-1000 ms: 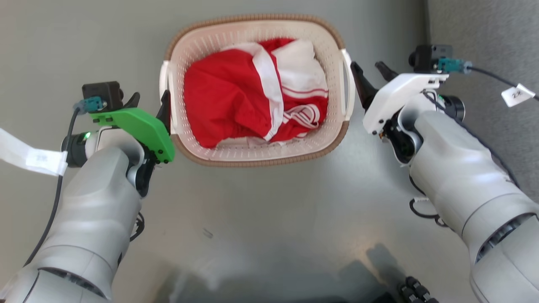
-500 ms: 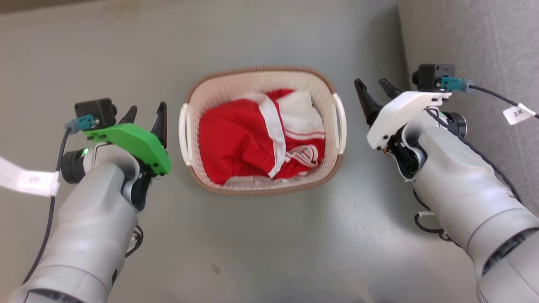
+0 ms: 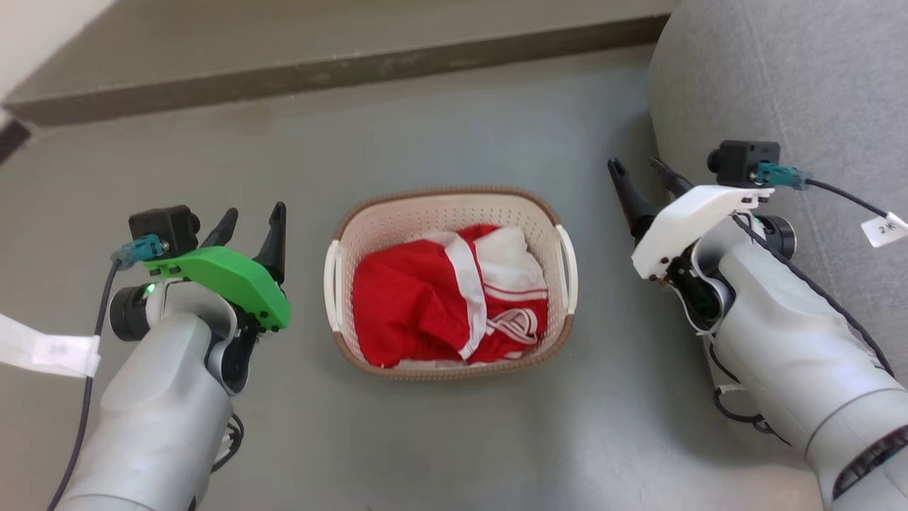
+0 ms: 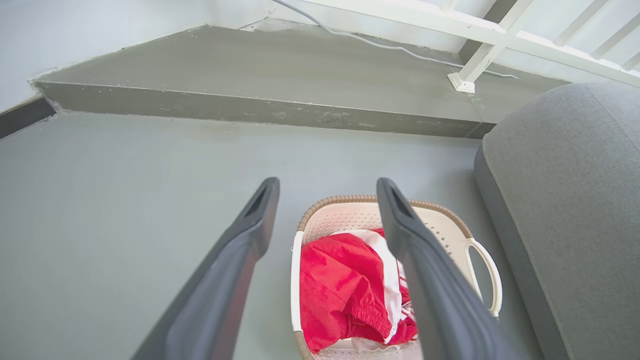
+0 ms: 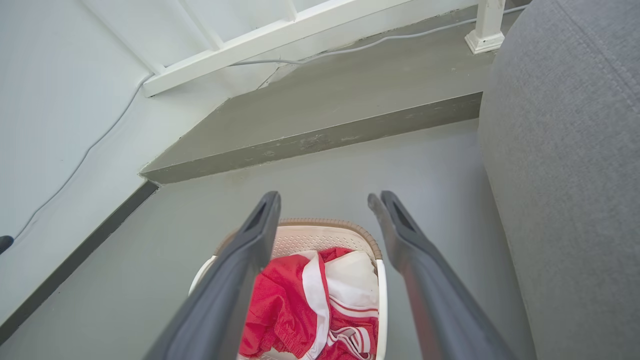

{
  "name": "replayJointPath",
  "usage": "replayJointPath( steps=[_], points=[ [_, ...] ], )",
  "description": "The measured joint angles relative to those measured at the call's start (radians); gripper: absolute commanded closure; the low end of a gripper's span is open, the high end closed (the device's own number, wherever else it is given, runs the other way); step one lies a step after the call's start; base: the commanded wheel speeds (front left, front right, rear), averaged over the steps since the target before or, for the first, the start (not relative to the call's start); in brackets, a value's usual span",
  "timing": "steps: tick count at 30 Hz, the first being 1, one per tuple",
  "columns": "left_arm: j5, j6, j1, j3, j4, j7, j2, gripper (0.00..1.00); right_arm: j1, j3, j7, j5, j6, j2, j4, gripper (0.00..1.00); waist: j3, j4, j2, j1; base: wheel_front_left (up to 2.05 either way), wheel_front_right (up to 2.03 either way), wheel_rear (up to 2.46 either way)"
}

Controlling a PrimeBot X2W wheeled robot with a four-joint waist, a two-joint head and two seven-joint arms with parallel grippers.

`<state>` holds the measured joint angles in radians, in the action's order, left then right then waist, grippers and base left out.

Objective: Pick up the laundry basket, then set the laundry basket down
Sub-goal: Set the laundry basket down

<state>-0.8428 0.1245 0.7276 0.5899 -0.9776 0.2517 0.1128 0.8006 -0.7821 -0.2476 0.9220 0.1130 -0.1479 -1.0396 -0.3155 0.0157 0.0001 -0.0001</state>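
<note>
The left gripper (image 3: pixel 254 213) is holding its two dark fingers spread with nothing between them, tips pointing away from the robot. It is hanging near the left handle (image 3: pixel 330 280) of the laundry basket (image 3: pixel 445 195) and apart from it. The right gripper (image 3: pixel 635 167) is likewise standing released and empty, off the right handle (image 3: pixel 569 270), with bare floor (image 3: pixel 454 440) showing between.

In the left wrist view one finger (image 4: pixel 430 280) is covering a strip of the basket, and the basket's near end is running off the bottom edge. In the right wrist view a finger (image 5: pixel 235 280) is crossing the basket's left rim, and the lower half is again being cut off.

The basket is sitting upright on the grey floor between the two grippers, touching neither. A crumpled red and white garment (image 3: pixel 418 312) is lying inside, hiding the bottom.

A grey sofa (image 3: pixel 780 71) is rising behind the right arm; whether they are touching cannot be told. A low step (image 3: pixel 319 67) is running across the far side. A white tag (image 3: pixel 50 349) is leaving the left edge, its writing too blurred to read.
</note>
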Motion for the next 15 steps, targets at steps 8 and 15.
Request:
replayJointPath(
  steps=[8,15],
  points=[
    [0.055,-0.012,-0.079,-0.058,0.094,0.000,0.013,0.00,-0.069,0.074,-0.003,-0.064,-0.024,-0.038,0.109,0.00,0.090,-0.006,0.0000,0.0000,0.00,0.00,0.00],
    [0.077,-0.031,-0.137,-0.112,0.170,0.000,0.019,0.00,-0.133,0.139,-0.003,-0.111,-0.045,-0.052,0.200,0.00,0.142,-0.012,0.0000,0.0000,0.00,0.00,0.00]
  ],
)
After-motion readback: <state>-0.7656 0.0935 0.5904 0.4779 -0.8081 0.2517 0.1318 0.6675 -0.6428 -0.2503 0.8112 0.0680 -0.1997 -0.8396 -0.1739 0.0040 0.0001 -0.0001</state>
